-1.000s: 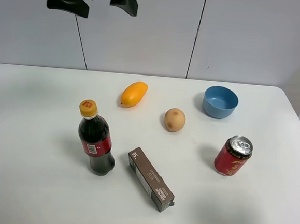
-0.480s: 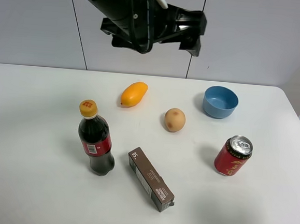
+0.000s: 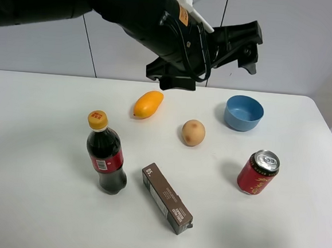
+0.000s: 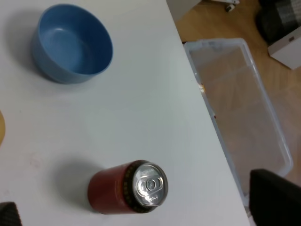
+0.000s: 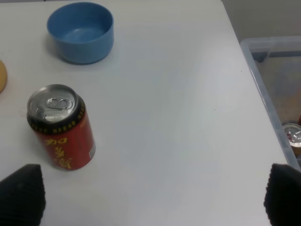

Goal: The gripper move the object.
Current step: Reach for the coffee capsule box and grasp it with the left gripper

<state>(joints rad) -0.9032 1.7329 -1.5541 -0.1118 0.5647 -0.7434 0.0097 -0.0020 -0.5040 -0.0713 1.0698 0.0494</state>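
The gripper [image 3: 252,48] hangs empty in the upper middle of the frame, jaws wide apart, likely readied to straddle the round potato near the blue bowl.

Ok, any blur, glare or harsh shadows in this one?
Exterior high: even, diffuse light, with soft shadows to the left of the cola bottle and the red can. Left wrist: slightly soft overall, with a faint shadow beside the can. Right wrist: crisp, the can's print legible, mild sheen on its lid.
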